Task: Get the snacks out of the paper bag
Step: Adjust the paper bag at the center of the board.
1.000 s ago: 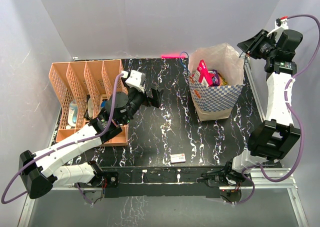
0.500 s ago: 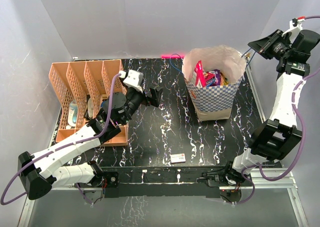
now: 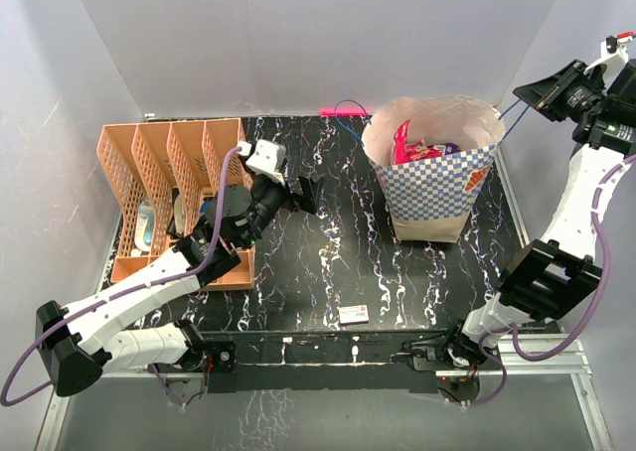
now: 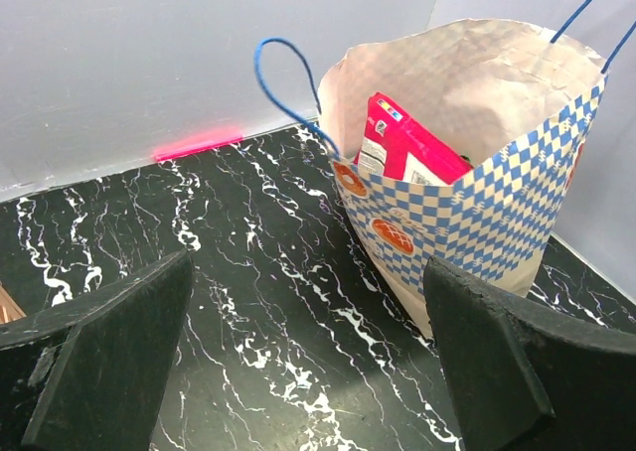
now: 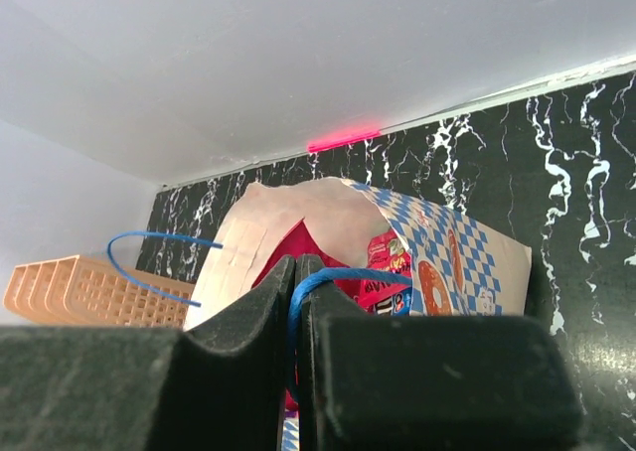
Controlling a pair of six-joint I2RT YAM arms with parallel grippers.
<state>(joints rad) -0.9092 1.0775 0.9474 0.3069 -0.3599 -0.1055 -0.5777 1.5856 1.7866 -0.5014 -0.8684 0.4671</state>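
Currently, paper bag (image 3: 437, 188), upright at the tabletop's 1 o'clock, snacks (image 3: 417, 149) inside: right hand (image 3: 523, 93) pinching its blue cord handle (image 5: 348, 271) at the bag's 2 o'clock; left hand (image 3: 304, 195), spread and empty, at its 9 o'clock, well apart.

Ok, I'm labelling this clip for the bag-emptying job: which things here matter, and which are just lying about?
Job: paper bag; snacks inside it; right gripper, shut on the bag's blue cord handle; left gripper, open.
Lying about: orange divider rack; small white box.
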